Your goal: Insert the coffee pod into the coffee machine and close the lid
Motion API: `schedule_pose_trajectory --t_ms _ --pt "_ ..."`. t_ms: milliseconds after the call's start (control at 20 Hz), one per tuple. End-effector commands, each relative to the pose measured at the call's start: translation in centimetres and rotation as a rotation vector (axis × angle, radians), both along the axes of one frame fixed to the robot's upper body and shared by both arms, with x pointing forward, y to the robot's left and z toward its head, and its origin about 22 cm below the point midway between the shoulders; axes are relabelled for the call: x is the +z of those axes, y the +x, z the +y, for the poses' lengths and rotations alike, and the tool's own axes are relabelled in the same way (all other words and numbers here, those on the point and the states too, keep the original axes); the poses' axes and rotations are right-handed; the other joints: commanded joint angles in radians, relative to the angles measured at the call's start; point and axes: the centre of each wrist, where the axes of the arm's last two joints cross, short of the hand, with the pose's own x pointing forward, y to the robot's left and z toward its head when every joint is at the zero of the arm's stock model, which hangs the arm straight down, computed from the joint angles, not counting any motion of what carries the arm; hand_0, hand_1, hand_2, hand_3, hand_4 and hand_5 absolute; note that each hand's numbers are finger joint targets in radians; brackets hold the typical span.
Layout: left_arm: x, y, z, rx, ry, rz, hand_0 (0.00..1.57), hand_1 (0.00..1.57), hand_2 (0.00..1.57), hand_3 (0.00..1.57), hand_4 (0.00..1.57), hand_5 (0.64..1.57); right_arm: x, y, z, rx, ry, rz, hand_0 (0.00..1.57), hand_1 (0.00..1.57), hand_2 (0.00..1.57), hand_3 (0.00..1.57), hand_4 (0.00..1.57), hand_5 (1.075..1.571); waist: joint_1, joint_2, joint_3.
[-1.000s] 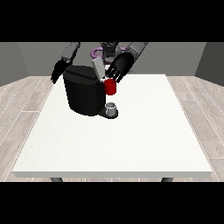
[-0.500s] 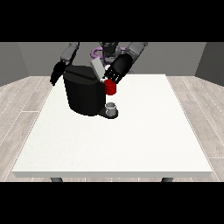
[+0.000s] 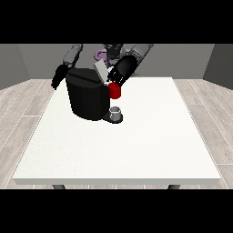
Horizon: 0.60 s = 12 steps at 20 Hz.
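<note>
step: pod insertion or lid closing, I judge | my hand at view's right (image 3: 121, 73) over coffee machine (image 3: 88, 94) near table's (image 3: 136, 150) far edge, finger state unclear | pod unseen | next: press raised lid (image 3: 101, 72) down

White table (image 3: 136, 150), square top, stood on a pale wood-plank floor (image 3: 20, 104); two dark legs showed under its near edge. Black coffee machine (image 3: 87, 93) sat on the table at the far left part of the top, well back from the near edge. A small grey cup (image 3: 116, 112) rested on the machine's low base, just beside the body on its right. A red thing at the machine (image 3: 114, 90) hung above that cup, not touching the table. Machine threw no visible shadow on the top.
</note>
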Motion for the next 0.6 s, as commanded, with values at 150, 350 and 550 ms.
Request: schedule_pose_trajectory --t_ms 150,350,550 --pt "2.0 -0.1 -1.4 -0.009 0.011 -0.079 1.18 1.18 1.2 1.17 0.35 1.571 1.2 1.1 0.7 -0.024 0.012 -0.032 0.0 0.0 0.0 0.0 0.0 1.571 0.016 0.034 0.0002" --pt "2.5 -0.3 -0.2 0.046 0.097 -0.121 1.21 1.21 1.23 1.13 0.0 1.571 0.6 0.5 0.4 0.018 -0.022 -0.042 0.0 0.0 0.0 0.0 0.0 1.571 -0.023 0.049 0.0002" --pt "-1.0 -0.2 -0.9 -0.01 0.177 -0.132 1.17 1.17 1.19 1.07 0.0 1.571 0.2 0.3 -0.3 -0.02 -0.011 -0.032 0.0 0.0 0.0 0.0 0.0 1.571 0.002 0.038 0.0"
